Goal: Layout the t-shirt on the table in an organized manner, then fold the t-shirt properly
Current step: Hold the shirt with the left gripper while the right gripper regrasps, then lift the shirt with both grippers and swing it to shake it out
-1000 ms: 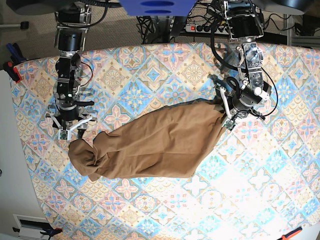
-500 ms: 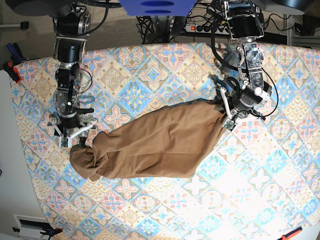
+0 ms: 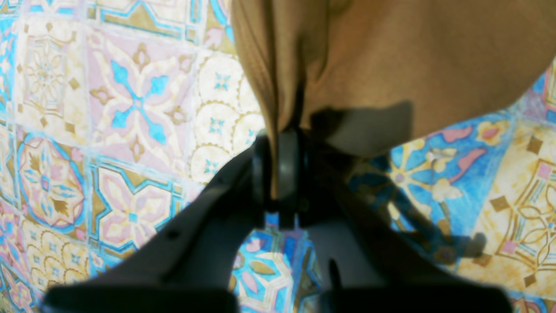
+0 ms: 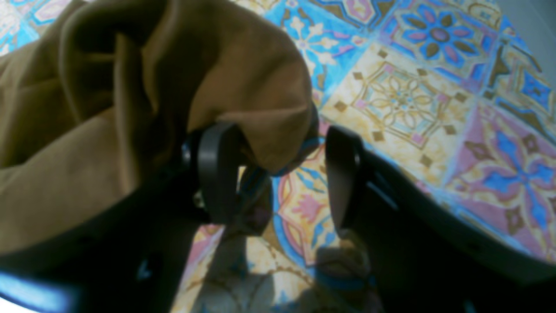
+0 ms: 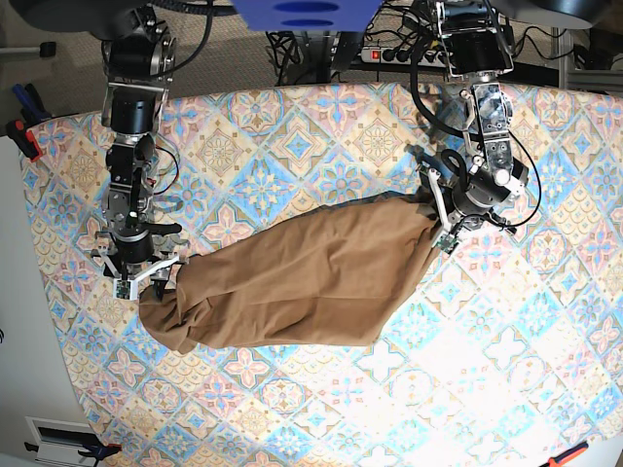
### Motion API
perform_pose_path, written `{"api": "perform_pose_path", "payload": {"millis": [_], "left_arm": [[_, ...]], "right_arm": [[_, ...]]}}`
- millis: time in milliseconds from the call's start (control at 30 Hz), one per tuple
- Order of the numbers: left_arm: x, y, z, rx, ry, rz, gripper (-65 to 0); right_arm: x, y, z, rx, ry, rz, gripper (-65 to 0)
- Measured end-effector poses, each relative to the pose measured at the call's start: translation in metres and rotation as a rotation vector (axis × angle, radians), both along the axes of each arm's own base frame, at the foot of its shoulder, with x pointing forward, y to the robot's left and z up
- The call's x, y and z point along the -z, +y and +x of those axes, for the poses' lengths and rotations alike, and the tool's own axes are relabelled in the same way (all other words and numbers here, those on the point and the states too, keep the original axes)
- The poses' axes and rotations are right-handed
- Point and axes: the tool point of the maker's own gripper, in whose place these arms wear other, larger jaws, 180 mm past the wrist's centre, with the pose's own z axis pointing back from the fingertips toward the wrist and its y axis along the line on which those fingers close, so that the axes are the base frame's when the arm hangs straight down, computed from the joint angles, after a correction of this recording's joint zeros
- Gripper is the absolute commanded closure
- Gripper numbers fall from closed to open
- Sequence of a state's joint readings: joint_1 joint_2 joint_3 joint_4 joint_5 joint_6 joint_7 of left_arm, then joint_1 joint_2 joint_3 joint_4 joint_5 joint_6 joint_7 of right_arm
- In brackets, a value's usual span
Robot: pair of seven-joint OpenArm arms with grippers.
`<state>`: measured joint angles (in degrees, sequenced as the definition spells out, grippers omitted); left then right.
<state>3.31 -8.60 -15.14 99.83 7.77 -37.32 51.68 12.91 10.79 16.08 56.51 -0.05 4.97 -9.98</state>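
T-shirt [image 3: 391, 61] fills the top middle and upper right of the left wrist view, tan-brown and bunched into a fold that drops straight down into the left gripper [image 3: 280, 171]. That gripper's jaws are pinched tight together on the fabric, right in the middle of the frame. The table [image 3: 130, 108] with its blue, pink and cream tile cloth shows all around it.

Right wrist view: the shirt [image 4: 108, 87] piles up in the upper left, with a rounded lump hanging over toward the center. The right gripper [image 4: 278, 174] has its jaws spread wide apart, one finger [image 4: 215, 171] tucked under the edge of the cloth, the other out over bare table [image 4: 412, 100]. Nothing's clamped there.

Base view: the shirt [image 5: 302, 282] lies as a long crumpled shape across the middle of the table [image 5: 506, 370]. The left gripper [image 5: 440, 229] grips its upper right end, the right gripper [image 5: 136, 272] sits at its lower left end, touching the bunched fabric.
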Motion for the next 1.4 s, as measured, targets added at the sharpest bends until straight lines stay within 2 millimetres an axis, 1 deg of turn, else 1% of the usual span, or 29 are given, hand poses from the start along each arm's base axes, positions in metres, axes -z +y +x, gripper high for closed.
{"api": "perform_pose_path", "payload": {"millis": [67,100,167,267,333,367,433,500,600,667,767,933,967,1000,1067,1100,1167,1400], "left_arm": [[0.0,0.0,0.0,0.0,0.0,0.0,0.0],[0.0,0.0,0.0,0.0,0.0,-0.001,0.0],[0.0,0.0,0.0,0.0,0.0,-0.001,0.0],[0.0,0.0,0.0,0.0,0.001,-0.001,0.0],[0.0,0.0,0.0,0.0,0.0,-0.001,0.0],[0.0,0.0,0.0,0.0,0.0,-0.001,0.0],[0.001,0.0,-0.001,-0.001,0.004,-0.001,0.0],[0.001,0.0,-0.001,0.0,0.003,-0.001,0.0],[0.001,0.0,0.0,0.0,0.002,-0.001,0.0],[0.006,0.0,-0.002,-0.003,0.017,-0.005,0.0],[0.019,0.0,-0.008,-0.007,0.06,-0.015,0.0],[0.029,0.001,-0.011,-0.013,0.086,-0.026,0.0],[0.03,0.002,-0.011,-0.017,0.086,-0.026,0.0],[0.029,0.002,-0.011,-0.017,0.083,-0.029,0.0],[0.029,0.002,-0.011,-0.018,0.083,-0.03,0.0],[0.029,0.002,-0.011,-0.018,0.083,-0.03,0.0],[0.029,0.002,-0.011,-0.017,0.083,-0.03,0.0],[0.029,0.003,-0.009,-0.018,0.083,-0.025,0.0]], "right_arm": [[0.017,-0.001,-0.007,0.006,0.047,0.01,-30.5],[0.023,0.0,-0.01,0.011,0.049,0.023,-30.5],[0.026,-0.001,-0.013,0.013,0.046,0.023,-30.5],[0.02,-0.002,-0.002,0.012,0.052,0.015,-30.5],[0.011,-0.001,0.005,0.008,0.008,0.013,-30.5],[0.009,-0.001,0.005,0.008,0.003,0.014,-30.5],[0.013,0.005,0.004,-0.015,0.017,-0.002,-30.5],[0.019,0.019,0.003,-0.066,0.038,-0.021,-30.5],[0.02,0.041,0.006,-0.128,0.042,-0.026,-30.5],[0.017,0.048,0.01,-0.145,0.036,-0.023,-30.5],[0.005,0.053,0.022,-0.166,0.013,-0.042,-30.4],[-0.015,0.061,0.042,-0.191,-0.033,-0.054,-30.1],[-0.018,0.062,0.045,-0.192,-0.041,-0.051,-28.8],[-0.022,0.062,0.047,-0.191,-0.049,-0.052,-25.6],[-0.024,0.061,0.048,-0.19,-0.054,-0.055,-15.8],[-0.023,0.061,0.048,-0.19,-0.053,-0.055,-9.8],[-0.02,0.06,0.046,-0.19,-0.043,-0.058,-0.4],[-0.022,0.059,0.046,-0.187,-0.047,-0.056,0.0]]}}
